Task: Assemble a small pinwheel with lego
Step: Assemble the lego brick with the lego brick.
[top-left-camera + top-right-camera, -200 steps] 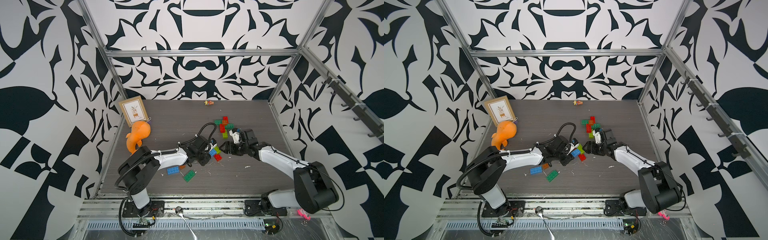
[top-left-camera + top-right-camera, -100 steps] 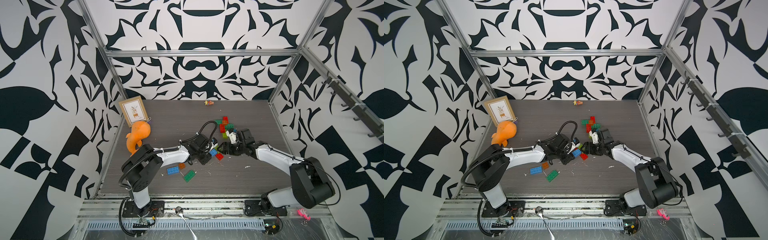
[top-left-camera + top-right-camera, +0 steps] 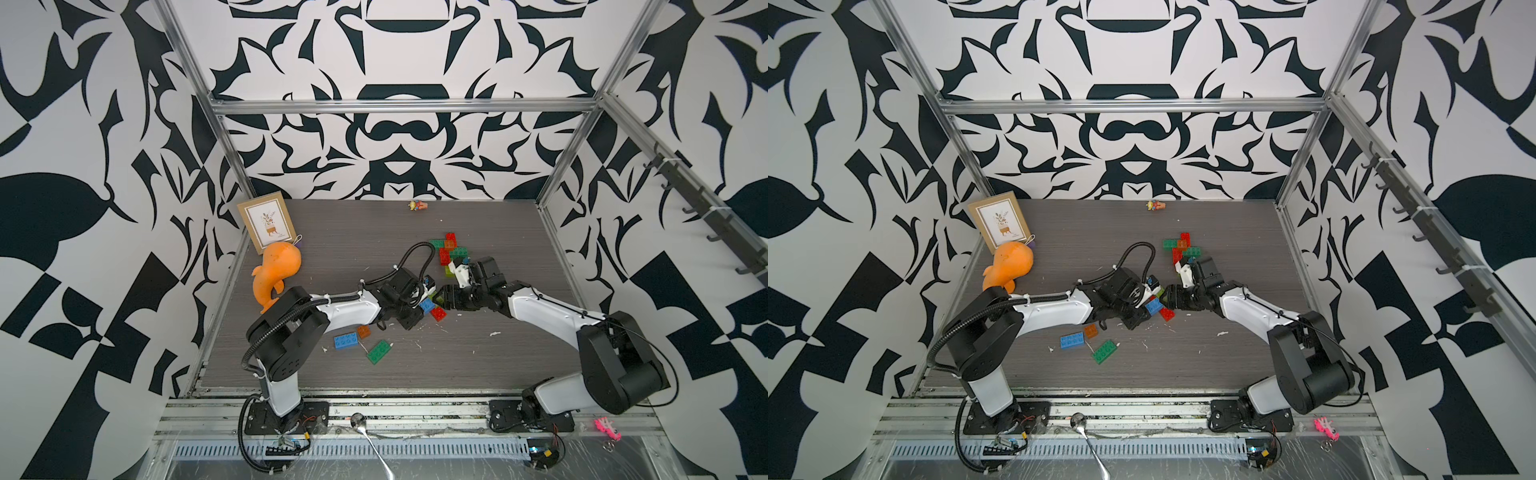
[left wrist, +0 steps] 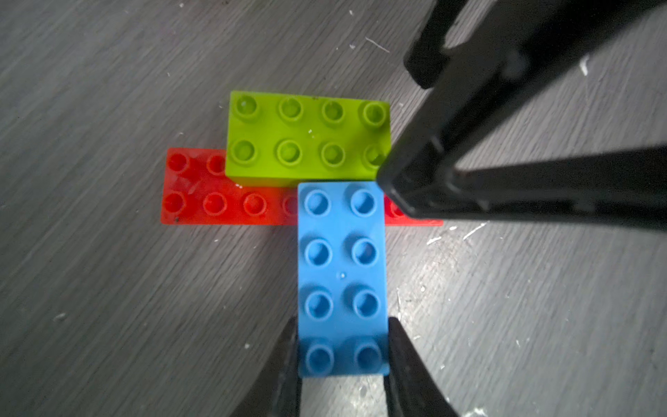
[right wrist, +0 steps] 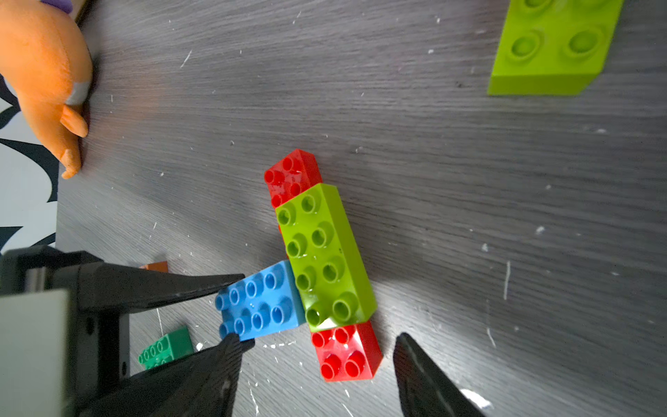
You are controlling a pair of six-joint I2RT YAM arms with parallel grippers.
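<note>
On the table lies a long red brick (image 4: 216, 202) with a lime brick (image 4: 306, 135) pressed on top of it. A blue brick (image 4: 343, 274) juts out crosswise beside the lime one. My left gripper (image 4: 343, 323) is shut on the blue brick's outer end. In the right wrist view my right gripper (image 5: 317, 339) is open, its jaws on either side of the red brick's (image 5: 346, 353) free end with a gap on each side. In both top views the two grippers meet at this assembly (image 3: 432, 308) (image 3: 1160, 309) in mid-table.
Loose blue (image 3: 345, 340), orange (image 3: 363, 331) and dark green (image 3: 379, 351) bricks lie near the front left. A cluster of red, green and lime bricks (image 3: 451, 249) sits behind the right gripper. An orange plush (image 3: 276, 270), a picture frame (image 3: 268, 220) and a small figure (image 3: 417, 205) stand further off.
My right gripper has moved left up to the assembly and its jaws have narrowed a little. The left gripper and the bricks have hardly moved.
</note>
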